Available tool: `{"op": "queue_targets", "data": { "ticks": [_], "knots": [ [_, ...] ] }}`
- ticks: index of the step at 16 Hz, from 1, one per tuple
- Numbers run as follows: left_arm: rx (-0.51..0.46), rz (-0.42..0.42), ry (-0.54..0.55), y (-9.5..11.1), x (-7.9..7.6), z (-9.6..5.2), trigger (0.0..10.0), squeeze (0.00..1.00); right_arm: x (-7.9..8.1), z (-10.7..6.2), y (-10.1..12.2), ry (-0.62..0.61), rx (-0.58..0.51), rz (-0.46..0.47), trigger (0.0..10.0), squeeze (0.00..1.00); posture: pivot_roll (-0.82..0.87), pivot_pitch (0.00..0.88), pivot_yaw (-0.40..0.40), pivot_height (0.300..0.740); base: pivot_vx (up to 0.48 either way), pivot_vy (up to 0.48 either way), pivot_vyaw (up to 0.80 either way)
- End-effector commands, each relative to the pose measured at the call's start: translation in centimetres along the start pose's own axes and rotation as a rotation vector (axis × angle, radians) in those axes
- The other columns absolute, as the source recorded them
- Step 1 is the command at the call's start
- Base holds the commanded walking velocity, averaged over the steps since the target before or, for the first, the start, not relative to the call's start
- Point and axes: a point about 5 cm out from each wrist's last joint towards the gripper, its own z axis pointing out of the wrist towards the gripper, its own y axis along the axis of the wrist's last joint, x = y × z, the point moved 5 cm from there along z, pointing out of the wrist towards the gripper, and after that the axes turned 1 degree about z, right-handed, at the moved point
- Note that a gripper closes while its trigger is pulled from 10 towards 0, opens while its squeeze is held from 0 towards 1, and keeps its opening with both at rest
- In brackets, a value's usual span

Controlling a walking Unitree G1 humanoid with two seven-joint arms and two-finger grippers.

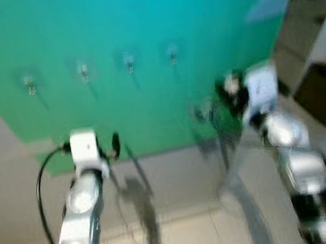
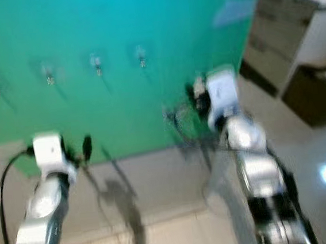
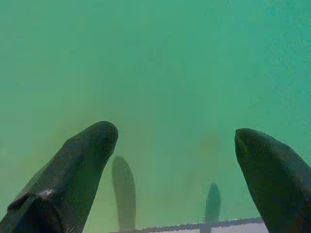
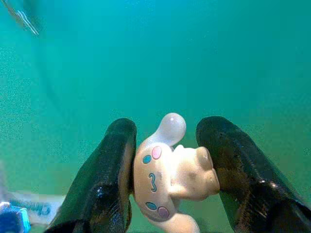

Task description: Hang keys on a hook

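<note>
green wall [image 1: 141,20] | white cabinet [image 2: 291,17] far right | dark box [image 1: 322,92] beneath | pale floor [image 1: 190,229]

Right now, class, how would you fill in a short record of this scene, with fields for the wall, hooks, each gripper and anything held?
wall: green wall, close ahead
hooks: four hooks in a row on it
right gripper: right gripper, raised, fingers shut on a white charm
left gripper: left gripper, open, holding nothing, facing the wall
image: eye views blurred
</note>
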Motion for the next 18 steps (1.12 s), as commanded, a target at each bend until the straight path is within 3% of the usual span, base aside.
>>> {"op": "queue_targets", "data": {
  "ticks": [1, 4, 6, 12, 18],
  "knots": [
    [0.015, 0.0, 0.009, -0.4, 0.2, 0.0, 10.0, 0.0, 1.2, 0.7, 2.2, 0.059, -0.06, -0.005, 10.0, 0.0, -0.06, 0.0, 0.002, 0.74, 0.0, 0.0, 0.0],
    [0.017, -0.004, 0.015, -0.5, 0.2, -0.1, 10.0, 0.0, 2.0, 2.5, 6.9, 0.121, -0.164, -0.006, 10.0, 0.0, -0.05, 0.0, -0.01, 0.74, 0.0, 0.0, 0.0],
    [0.017, -0.005, 0.019, -0.5, 0.1, 0.0, 10.0, 0.0, 2.1, 3.7, 8.7, 0.145, -0.204, -0.001, 10.0, 0.0, -0.04, 0.0, -0.02, 0.74, 0.0, 0.0, 0.0],
    [0.02, -0.017, 0.037, -0.8, 0.1, -0.7, 10.0, 0.0, 1.8, 5.6, 9.4, 0.163, -0.21, -0.036, 10.0, 0.0, -0.02, 0.0, -0.05, 0.74, 0.0, 0.0, 0.0],
    [0.019, -0.018, 0.066, -0.9, 0.7, -1.2, 10.0, 0.0, 3.0, 6.5, 8.2, 0.201, -0.194, -0.04, 10.0, 0.0, 0.01, 0.0, -0.068, 0.74, 0.0, 0.0, 0.0]
  ]
}}
